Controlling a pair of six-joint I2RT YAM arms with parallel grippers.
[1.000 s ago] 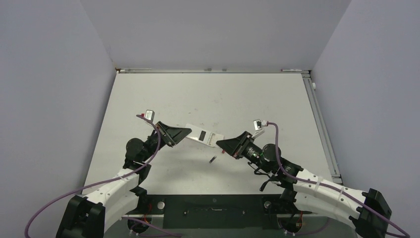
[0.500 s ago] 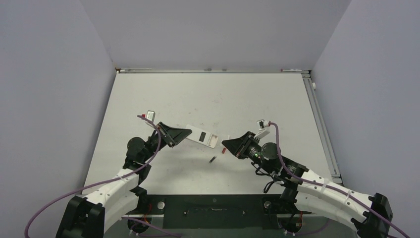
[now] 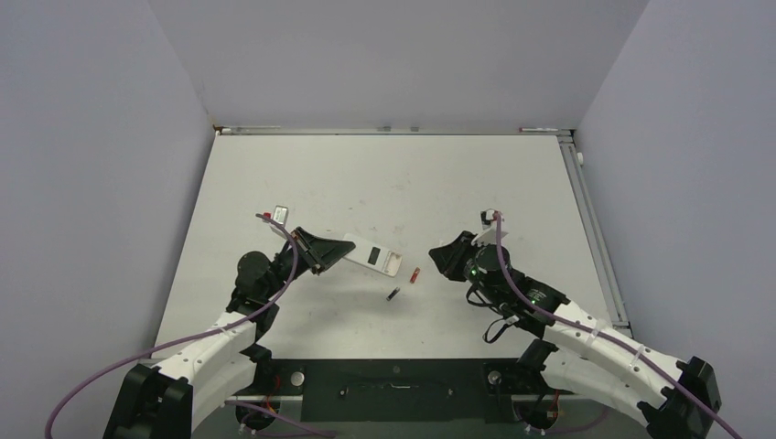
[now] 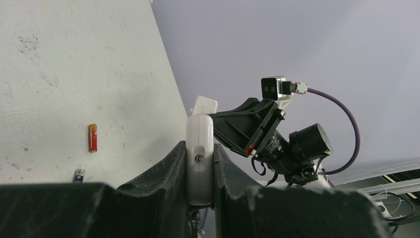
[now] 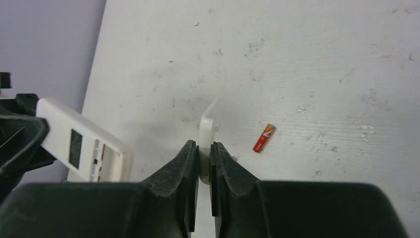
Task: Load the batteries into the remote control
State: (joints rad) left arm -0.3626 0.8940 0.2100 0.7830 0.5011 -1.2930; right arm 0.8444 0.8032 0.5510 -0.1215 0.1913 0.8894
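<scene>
White plastic fills both claws from where I sit. My left claw is clamped on one end of the remote. The free end points across the table toward the other arm, and the white side with its dark recess faces up. It looks held well off the surface, though I can't be sure. My right claw is closed nearly all the way on a thin white lid, gripped edge-on and sticking out past the fingertips. I take it for the battery cover.

What matters next is the red battery. It lies loose on the table just ahead of the right claw and off to the right in that wrist view, slanted rather than in line with the fingers. From above it sits between the remote's free end and the right claw, apart from both, its long axis running roughly away from me. The right arm is the nearer one. The dark battery lies closer to the near edge, near the remote's free end.

My left arm reaches forward with the wrist bent inward and the claw pointing right. My right arm has its elbow folded, claw low, pointing left at the remote. I judge the right claw must put the lid down before it can pick up either battery.
</scene>
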